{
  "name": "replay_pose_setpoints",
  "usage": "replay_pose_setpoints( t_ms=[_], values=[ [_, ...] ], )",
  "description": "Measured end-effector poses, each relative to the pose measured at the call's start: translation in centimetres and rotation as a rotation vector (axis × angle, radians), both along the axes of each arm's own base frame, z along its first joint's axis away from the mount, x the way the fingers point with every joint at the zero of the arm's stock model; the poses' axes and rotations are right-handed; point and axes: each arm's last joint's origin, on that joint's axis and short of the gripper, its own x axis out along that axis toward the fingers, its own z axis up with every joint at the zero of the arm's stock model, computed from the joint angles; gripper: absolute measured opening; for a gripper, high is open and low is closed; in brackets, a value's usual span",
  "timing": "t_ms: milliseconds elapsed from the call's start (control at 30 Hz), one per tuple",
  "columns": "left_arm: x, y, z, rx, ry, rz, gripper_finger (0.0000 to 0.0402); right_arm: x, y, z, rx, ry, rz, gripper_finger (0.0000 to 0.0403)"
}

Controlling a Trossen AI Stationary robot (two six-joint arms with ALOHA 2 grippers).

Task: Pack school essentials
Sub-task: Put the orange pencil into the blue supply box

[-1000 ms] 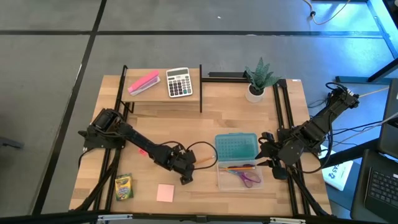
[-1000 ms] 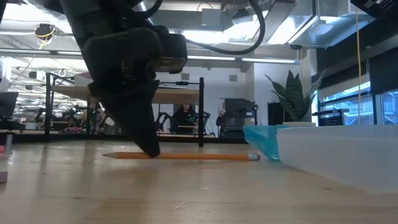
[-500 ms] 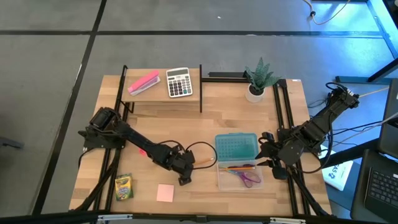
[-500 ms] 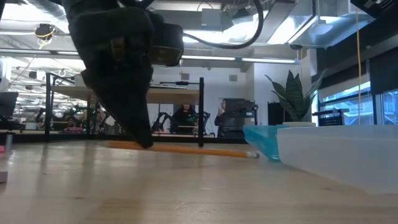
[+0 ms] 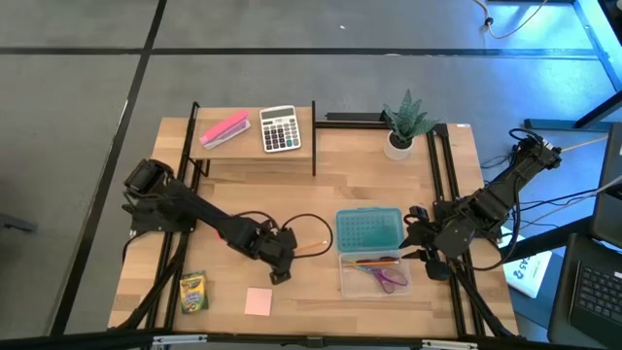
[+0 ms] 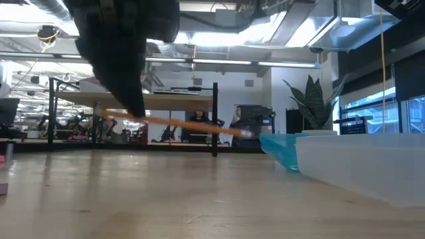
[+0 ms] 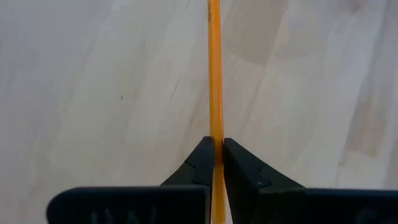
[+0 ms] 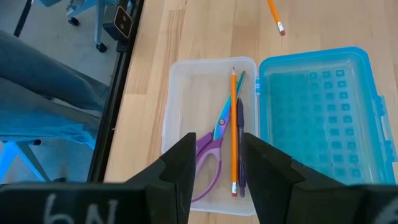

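Observation:
My left gripper [image 5: 284,258] hangs above the middle of the table, shut on an orange pencil [image 5: 311,246]. The low view shows that pencil [image 6: 192,125] in the air. To its right stands the pencil box, a clear tray [image 5: 348,282] with its blue lid [image 5: 369,230] laid open. The tray holds purple-handled scissors [image 8: 208,152], a second orange pencil [image 8: 234,130] and a dark pen. My right gripper [image 8: 214,168] hovers open above the tray's right end. A crayon box [image 5: 193,292] and a pink notepad [image 5: 259,301] lie flat near the front left. My left gripper pinches the pencil's shaft [image 7: 214,134] between its two fingertips [image 6: 136,114], close to the sharpened end. The fingers slant down from the table's left side. The pencil is lifted clear of the table, and its eraser end [image 6: 247,134] droops a little toward the box.
A raised shelf at the back left carries a calculator [image 5: 280,128] and a pink stapler-like block [image 5: 224,129]. A potted plant [image 5: 403,122] stands at the back right. Black frame rails [image 5: 442,185] run along the table's sides.
My left gripper has risen and drawn slightly toward the table's left, staying shut on the pencil. The pencil lay flat on the table; first its pointed end came up, and now it hangs clear, eraser end lowest.

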Motion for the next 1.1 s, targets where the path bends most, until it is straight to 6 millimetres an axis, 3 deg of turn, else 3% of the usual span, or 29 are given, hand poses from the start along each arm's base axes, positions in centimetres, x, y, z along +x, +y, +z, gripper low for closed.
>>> replay_pose_setpoints(
  t_ms=[233,633,800,1100],
  values=[
    [-0.2,0.1,1.4,-0.022,-0.054,0.000,0.0014,0.0,0.0,0.0,0.000,0.001,-0.001,0.0129],
    [1.4,0.1,3.2,-0.049,-0.188,-0.079,0.0014,0.0,0.0,0.0,-0.002,0.007,-0.004,0.0129],
    [2.2,0.5,4.5,-0.023,-0.229,-0.109,0.0014,-0.8,-0.7,-0.7,-0.018,0.121,-0.093,0.0129],
    [2.6,1.0,4.9,-0.012,-0.241,-0.107,0.0014,-2.2,-1.9,-2.5,-0.051,0.332,-0.309,0.0129]
  ],
)
